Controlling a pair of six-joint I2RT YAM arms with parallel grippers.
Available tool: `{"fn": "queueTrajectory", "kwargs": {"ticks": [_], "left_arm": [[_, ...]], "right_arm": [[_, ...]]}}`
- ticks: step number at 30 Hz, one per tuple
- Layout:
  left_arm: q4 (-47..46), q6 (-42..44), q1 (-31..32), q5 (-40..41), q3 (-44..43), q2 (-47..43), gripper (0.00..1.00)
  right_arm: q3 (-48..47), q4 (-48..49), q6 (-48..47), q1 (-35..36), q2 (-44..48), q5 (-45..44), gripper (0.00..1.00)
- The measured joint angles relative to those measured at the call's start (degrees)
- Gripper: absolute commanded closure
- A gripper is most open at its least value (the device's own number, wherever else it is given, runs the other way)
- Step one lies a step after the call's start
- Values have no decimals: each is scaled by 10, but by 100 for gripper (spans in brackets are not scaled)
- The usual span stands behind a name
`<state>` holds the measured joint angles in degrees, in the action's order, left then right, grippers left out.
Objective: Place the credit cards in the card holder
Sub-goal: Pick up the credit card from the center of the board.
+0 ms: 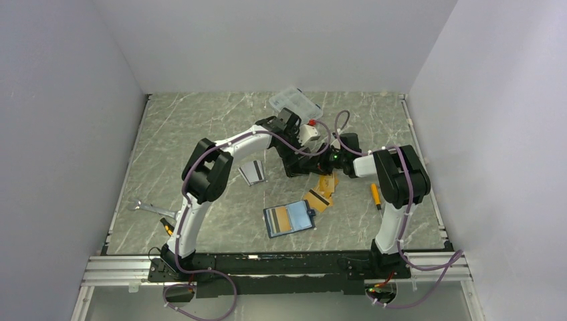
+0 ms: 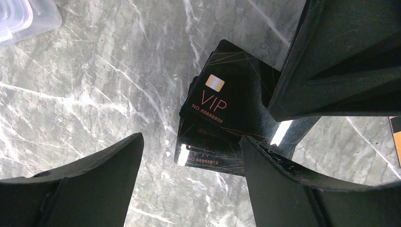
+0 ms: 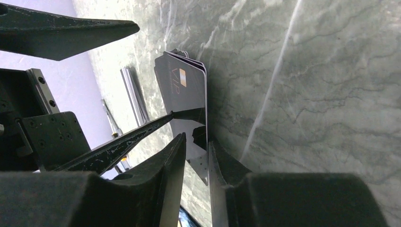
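Right fingers nearly together, closing on one edge of a small fanned stack of thin black plastic credit cards with copper VIP lettering. Left fingers spread wide, gripping nothing, one on each side of that same stack, close by the right pair. Contact with the grey marbled worktop impossible to judge.

Probably a handover, or the peeling of a single card from the stack. Main hazard: several cards in one pinch. Already offset from each other, hence prone to sliding apart and dropping on any loosening of the right fingers ahead of a firm left grip. Equally possible: the left fingers closing on two cards at once, or on a mere corner, and twisting the stack out of the right pair. Crowded as well, so some danger of finger knocking finger and jolting the lot loose.

Small navy-blue folding card holder, open with lighter blue slots upward, well apart from both pairs of fingers, on their near side, with nothing pinning it down. Liable to skid or flap shut under the push of an incoming card; likely to jam on a doubled card. Orange-gold cards flat on the worktop near the right fingers on the near side, silver-grey cards near the left fingers on their left, both unheld and yet to go in.
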<state>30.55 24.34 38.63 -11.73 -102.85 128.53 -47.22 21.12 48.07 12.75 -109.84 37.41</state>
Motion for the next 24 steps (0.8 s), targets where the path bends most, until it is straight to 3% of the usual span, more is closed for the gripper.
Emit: {"fn": "queueTrajectory", "kwargs": {"ticks": [6, 11, 24], "left_arm": [[-10, -1, -5, -8, 10, -4, 18], [-11, -1, -14, -19, 28, -14, 18], [-9, -2, -21, -24, 41, -21, 19]], "right_arm": [[0, -41, -24, -2, 18, -23, 91], [0, -53, -35, -2, 34, -27, 96], [0, -102, -61, -3, 85, -62, 94]]}}
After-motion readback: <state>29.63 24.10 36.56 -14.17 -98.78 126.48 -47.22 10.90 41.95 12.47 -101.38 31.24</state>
